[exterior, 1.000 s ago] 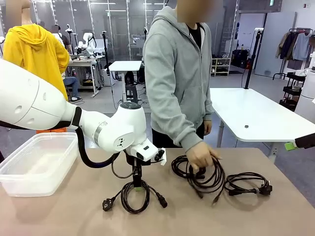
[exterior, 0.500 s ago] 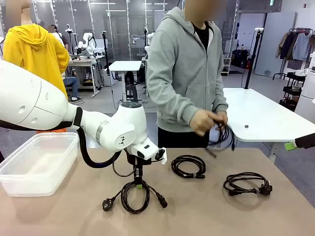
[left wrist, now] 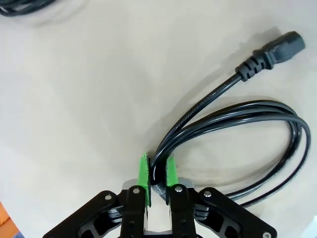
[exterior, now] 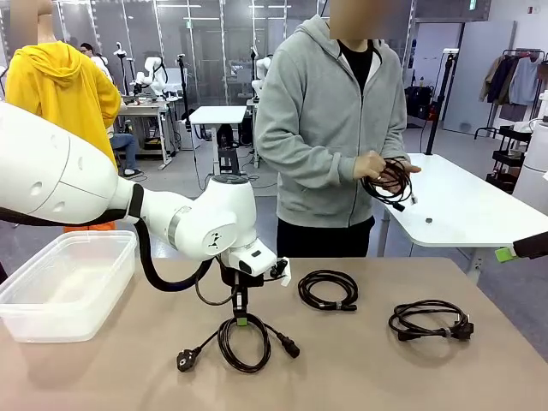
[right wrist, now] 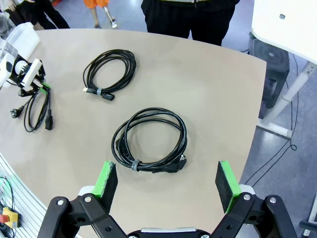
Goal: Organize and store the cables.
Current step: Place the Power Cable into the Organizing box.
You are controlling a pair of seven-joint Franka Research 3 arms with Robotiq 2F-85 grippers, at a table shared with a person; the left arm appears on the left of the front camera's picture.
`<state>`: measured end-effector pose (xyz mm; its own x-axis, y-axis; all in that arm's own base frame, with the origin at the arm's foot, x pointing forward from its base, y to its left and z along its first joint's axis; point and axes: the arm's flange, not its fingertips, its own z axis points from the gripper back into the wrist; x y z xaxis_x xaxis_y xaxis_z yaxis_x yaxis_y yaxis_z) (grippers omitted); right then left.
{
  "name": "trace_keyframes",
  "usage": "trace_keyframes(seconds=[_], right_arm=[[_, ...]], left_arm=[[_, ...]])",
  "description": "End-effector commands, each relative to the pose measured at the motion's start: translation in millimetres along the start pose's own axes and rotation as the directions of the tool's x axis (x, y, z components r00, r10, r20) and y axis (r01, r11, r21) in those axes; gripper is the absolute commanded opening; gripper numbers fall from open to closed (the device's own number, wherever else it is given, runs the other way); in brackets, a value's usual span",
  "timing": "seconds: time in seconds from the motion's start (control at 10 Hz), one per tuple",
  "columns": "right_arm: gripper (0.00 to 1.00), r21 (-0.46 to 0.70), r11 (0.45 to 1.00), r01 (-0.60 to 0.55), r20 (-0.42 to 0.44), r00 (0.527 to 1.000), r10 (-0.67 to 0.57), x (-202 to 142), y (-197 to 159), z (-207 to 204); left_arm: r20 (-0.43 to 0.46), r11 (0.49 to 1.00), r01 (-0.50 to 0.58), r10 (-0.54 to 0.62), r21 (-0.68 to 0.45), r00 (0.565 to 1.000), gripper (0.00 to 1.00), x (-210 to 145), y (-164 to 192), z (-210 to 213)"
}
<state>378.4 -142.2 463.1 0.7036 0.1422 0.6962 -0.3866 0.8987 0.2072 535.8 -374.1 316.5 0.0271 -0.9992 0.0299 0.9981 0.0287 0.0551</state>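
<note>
While the person's hands (exterior: 377, 169) hold one cable (exterior: 392, 184) at chest height, we note our left gripper (exterior: 241, 320) clamped on the nearest cable (exterior: 244, 344) on the table (exterior: 360, 368). A middle coil (exterior: 328, 289) and a right-hand coil (exterior: 428, 319) lie apart. Our right gripper (right wrist: 167, 173) gapes wide, empty.

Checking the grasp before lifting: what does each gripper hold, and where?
Left gripper: shut on the coiled black power cable, pinching its bundled strands at the loop's edge. Right gripper: open, holding nothing.
</note>
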Motion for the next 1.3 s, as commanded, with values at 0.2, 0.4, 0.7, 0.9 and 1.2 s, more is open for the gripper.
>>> trace_keyframes(seconds=[0.2,0.4,0.7,0.9,1.2], right_arm=[[1.0,-0.005,1.0,0.003,-0.009,1.0,-0.003,0.1,0.3,1.1],[1.0,-0.005,1.0,0.003,-0.009,1.0,-0.003,0.1,0.3,1.1],[1.0,-0.005,1.0,0.003,-0.009,1.0,-0.003,0.1,0.3,1.1],[1.0,-0.005,1.0,0.003,-0.009,1.0,-0.003,0.1,0.3,1.1],[1.0,-0.005,1.0,0.003,-0.009,1.0,-0.003,0.1,0.3,1.1]], left_arm=[[-0.002,0.997,-0.04,0.04,-0.071,0.999,0.0,-8.6,-29.0,91.8],[0.037,0.997,-0.058,0.06,-0.051,0.997,0.0,-21.3,-44.0,129.0],[0.04,0.997,-0.068,0.069,-0.034,0.997,0.0,-7.3,-39.8,141.0],[0.04,0.997,-0.068,0.069,-0.034,0.997,0.0,-7.3,-39.8,141.0],[0.045,0.997,-0.061,0.063,-0.046,0.997,0.15,-9.0,-42.0,137.1]])
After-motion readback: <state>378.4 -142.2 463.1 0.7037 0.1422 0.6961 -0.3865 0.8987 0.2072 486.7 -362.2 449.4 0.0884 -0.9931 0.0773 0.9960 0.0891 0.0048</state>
